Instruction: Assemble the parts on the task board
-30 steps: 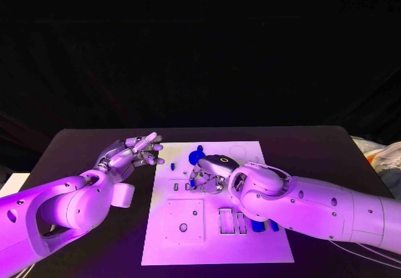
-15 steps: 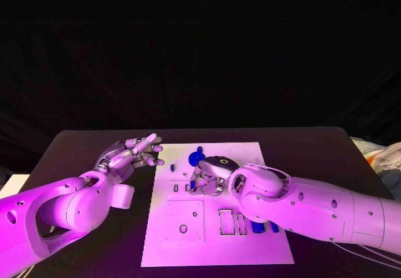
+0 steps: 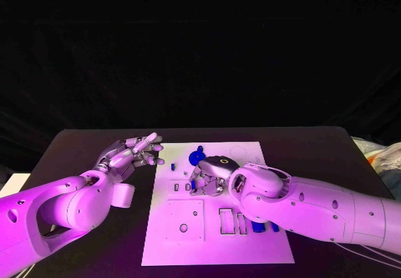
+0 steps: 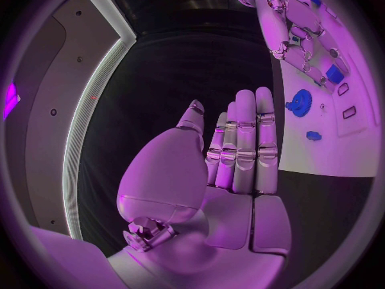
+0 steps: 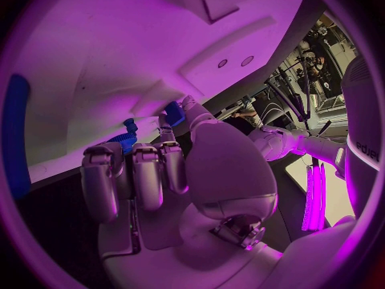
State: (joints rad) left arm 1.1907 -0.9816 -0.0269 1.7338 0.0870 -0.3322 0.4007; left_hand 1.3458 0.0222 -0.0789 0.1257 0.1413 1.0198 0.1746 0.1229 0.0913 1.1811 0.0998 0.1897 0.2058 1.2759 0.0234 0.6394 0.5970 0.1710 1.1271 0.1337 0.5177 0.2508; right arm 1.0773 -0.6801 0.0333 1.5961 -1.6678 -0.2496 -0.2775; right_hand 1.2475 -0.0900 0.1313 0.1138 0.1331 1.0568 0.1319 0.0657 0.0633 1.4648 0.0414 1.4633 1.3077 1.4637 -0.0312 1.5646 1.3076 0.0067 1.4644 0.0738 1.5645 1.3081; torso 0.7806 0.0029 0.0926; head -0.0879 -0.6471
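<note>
The white task board [image 3: 217, 243] lies in the middle of the black table. My right hand [image 3: 210, 172] hovers low over the board's far half and pinches a small blue part [image 3: 194, 185] between thumb and a finger; the same part [image 5: 174, 113] shows at the fingertips in the right wrist view. Just beyond that hand a round blue gear-like part [image 3: 196, 156] sits on the board, with a tiny blue piece [image 3: 172, 167] near the board's left edge. My left hand [image 3: 134, 152] is held up beside the board's far left corner, fingers straight and holding nothing.
Two more blue parts [image 3: 265, 226] lie at the board's right edge, next to a pair of narrow slots [image 3: 227, 221]. A square recessed plate [image 3: 183, 219] occupies the board's left near half. Black table [image 3: 83, 145] surrounds the board.
My right hand has shifted slightly sideways with the blue part. The left hand has barely moved.
</note>
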